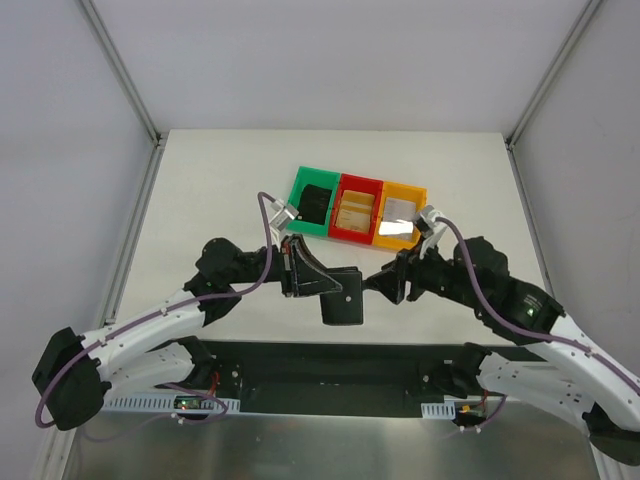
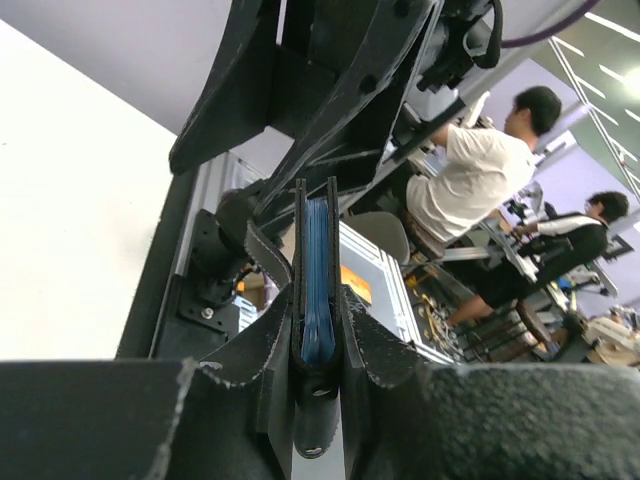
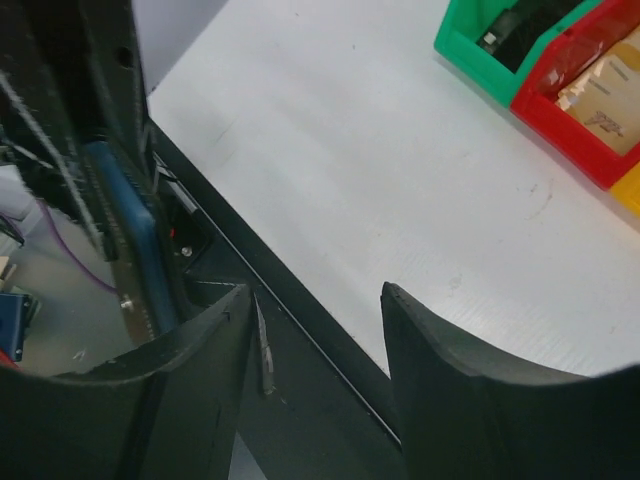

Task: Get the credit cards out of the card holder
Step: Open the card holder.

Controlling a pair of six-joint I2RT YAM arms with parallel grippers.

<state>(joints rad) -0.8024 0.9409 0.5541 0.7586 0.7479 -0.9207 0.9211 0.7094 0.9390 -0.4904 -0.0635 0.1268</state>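
The left gripper (image 2: 318, 330) has its jaws closed tight on the card holder (image 2: 318, 270). In the left wrist view it stands edge-on between them, its two black covers nearly together with blue layers showing in the slit; whether that blue is lining or cards I cannot tell. From above, the card holder is held up over the near part of the table (image 1: 220, 200), between the two arms, gripped at its left side. The right gripper (image 3: 315, 300) sits just beside the card holder's right edge, its jaws well apart with nothing between them. In the right wrist view the card holder's blue edge lies off to the left, outside that gap. Farther back on the table a green bin (image 1: 320, 174), a red bin (image 1: 355, 238) and a yellow bin (image 1: 405, 189) stand side by side, touching, with a dark object in the green one and pale contents in the red
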